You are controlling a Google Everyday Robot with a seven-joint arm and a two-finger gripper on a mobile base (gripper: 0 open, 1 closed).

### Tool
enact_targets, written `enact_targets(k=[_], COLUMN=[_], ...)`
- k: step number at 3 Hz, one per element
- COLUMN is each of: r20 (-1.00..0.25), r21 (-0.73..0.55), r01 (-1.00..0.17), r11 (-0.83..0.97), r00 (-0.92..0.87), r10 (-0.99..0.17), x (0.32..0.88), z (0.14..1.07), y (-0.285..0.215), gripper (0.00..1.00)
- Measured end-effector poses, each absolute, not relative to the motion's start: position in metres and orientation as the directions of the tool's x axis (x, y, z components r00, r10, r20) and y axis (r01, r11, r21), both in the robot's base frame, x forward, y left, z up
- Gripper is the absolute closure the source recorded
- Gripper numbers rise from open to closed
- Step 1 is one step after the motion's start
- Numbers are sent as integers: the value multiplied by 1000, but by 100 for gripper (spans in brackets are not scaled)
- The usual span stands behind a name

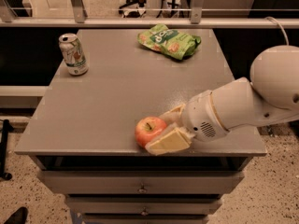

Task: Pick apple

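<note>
One camera looks steeply down on the table [117,92] from its front side, fairly near. The gripper [159,132] sits at lower centre.

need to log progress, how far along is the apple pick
Done: the gripper is at the apple near the table's front edge, with its fingers closed in on it. In hand: the grip, which looks closed on the apple. Left: lifting, since the apple rests on the table.
</note>
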State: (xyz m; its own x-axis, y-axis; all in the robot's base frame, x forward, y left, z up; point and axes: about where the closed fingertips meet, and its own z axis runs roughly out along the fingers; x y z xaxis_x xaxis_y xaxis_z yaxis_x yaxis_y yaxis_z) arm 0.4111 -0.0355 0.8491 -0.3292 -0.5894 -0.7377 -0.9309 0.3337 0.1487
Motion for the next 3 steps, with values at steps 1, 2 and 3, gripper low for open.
enact_targets(k=[1,2,3], r20=[-737,-753,-784], r21=[148,114,83], r01=[-920,-909,-901], r11=[362,402,427], r00=[-347,-343,-323], r10=[-580,-561,-530], x=[415,444,472], z=[853,873,894], y=[-45,-70,-88], gripper=[77,100,100])
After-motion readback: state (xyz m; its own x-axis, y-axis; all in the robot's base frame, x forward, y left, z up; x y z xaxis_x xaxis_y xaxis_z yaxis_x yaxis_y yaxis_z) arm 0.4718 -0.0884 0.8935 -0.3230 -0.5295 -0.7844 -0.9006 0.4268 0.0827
